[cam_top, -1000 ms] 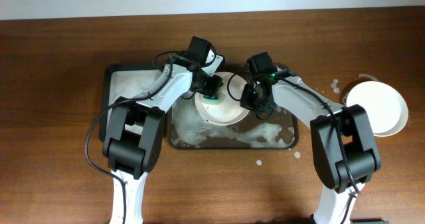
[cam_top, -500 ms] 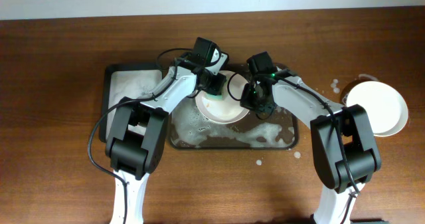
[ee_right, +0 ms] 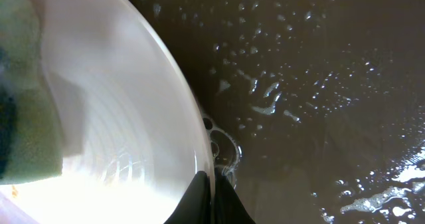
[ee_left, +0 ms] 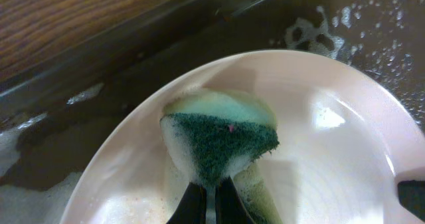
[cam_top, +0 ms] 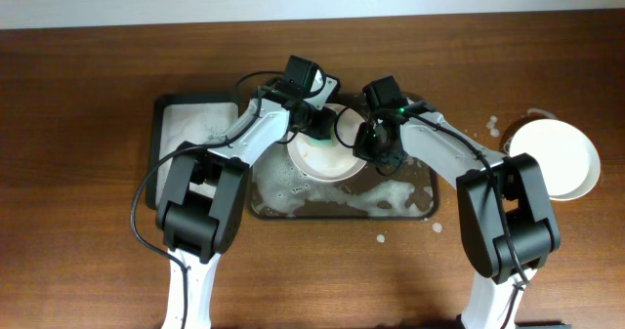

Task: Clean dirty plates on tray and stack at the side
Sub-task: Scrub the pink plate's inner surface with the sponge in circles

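Note:
A pale pink plate (cam_top: 327, 160) is held tilted over the foamy dark tray (cam_top: 415, 204). My left gripper (cam_top: 314, 132) is shut on a green sponge (ee_left: 222, 139), which presses against the plate's (ee_left: 332, 151) soapy inner face near its far rim. My right gripper (cam_top: 376, 151) is shut on the plate's right rim, the edge pinched between its fingertips (ee_right: 211, 197). In the right wrist view the plate's (ee_right: 99, 117) wet inside fills the left half, with the sponge (ee_right: 26, 141) at the left edge. Suds lie on the tray floor (ee_right: 319, 84).
A smaller foamy tray (cam_top: 186, 124) sits left of the big one. White plates (cam_top: 557, 158) are stacked on the table at the far right, with soap flecks (cam_top: 493, 126) beside them. Both arms cross above the tray's back edge.
My left gripper has slid the sponge up and slightly right across the plate toward its far rim. The right gripper and the plate have stayed put.

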Controlling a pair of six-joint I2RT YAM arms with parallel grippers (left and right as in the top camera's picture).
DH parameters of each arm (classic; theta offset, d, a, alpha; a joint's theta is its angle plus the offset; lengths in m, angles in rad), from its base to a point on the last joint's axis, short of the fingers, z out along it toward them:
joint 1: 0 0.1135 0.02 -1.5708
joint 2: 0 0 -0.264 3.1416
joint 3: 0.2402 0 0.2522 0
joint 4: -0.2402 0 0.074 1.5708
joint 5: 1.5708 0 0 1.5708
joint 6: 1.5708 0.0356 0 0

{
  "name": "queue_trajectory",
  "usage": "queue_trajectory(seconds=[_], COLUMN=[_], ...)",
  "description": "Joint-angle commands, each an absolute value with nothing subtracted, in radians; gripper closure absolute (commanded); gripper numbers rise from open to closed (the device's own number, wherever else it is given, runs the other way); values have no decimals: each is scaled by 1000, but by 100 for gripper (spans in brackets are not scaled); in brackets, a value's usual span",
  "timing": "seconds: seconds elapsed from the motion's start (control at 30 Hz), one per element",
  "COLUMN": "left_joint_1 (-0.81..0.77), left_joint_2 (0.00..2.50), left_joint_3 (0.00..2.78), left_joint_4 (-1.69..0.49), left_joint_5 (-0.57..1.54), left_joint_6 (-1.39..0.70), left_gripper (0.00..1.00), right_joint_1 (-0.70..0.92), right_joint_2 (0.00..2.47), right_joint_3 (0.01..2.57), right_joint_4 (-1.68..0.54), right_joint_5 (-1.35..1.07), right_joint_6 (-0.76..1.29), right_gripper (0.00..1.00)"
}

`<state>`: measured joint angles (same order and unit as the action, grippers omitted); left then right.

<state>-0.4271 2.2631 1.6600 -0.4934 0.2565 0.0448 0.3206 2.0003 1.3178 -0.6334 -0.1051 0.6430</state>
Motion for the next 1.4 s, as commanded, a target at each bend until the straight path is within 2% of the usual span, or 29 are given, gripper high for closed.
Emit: queue_trajectory(seconds=[0.0, 0.1, 0.13, 0.17, 0.3, 0.47, 0.6, 0.7, 0.87, 0.97, 1.07, 1.13, 1.27, 1.37], left_joint_1=[-416, -416, -416, -416, -416, -416, -417, -416, -416, -416, -416, -416, -416, -416], left_joint_2=[2298, 2298, 2298, 2298, 2298, 2298, 2298, 2298, 2298, 2298, 2298, 2298, 2304, 2326], left_joint_3=[1642, 1642, 1642, 1642, 1642, 1642, 1642, 1643, 1645, 1646, 1641, 1641, 1637, 1637], left_joint_4=[-603, -676, -669, -655, -526, -526, -656, -830, -933, -939, -955, -947, -845, -717], left_joint_5=[135, 307, 441, 457, 386, -7, 19, 170, 372, 427, 425, 399, 237, -53], left_joint_6=[39, 18, 18, 18, 15, 15, 15, 21, 222, 327, 546, 627, 597, 304], left_gripper=[100, 100, 100, 100, 100, 100, 100, 100, 100, 100, 100, 100, 100, 100], right_joint_1=[327, 327, 327, 327, 327, 327, 327, 327, 327, 327, 327, 327, 327, 327], right_joint_2=[2019, 2019, 2019, 2019, 2019, 2019, 2019, 2019, 2019, 2019, 2019, 2019, 2019, 2019], right_joint_3=[1319, 1319, 1319, 1319, 1319, 1319, 1319, 1319, 1319, 1319, 1319, 1319, 1319, 1319], right_joint_4=[-639, -640, -639, -639, -640, -640, -640, -640, -640, -640, -639, -640, -640, -639], right_joint_5=[-93, -93, -93, -93, -93, -93, -93, -96, -97, -97, -97, -97, -97, -97], right_joint_6=[633, 633, 633, 633, 632, 632, 632, 623, 621, 621, 621, 621, 621, 621], right_gripper=[96, 96, 96, 96, 96, 96, 96, 96, 96, 96, 96, 96, 96, 96])
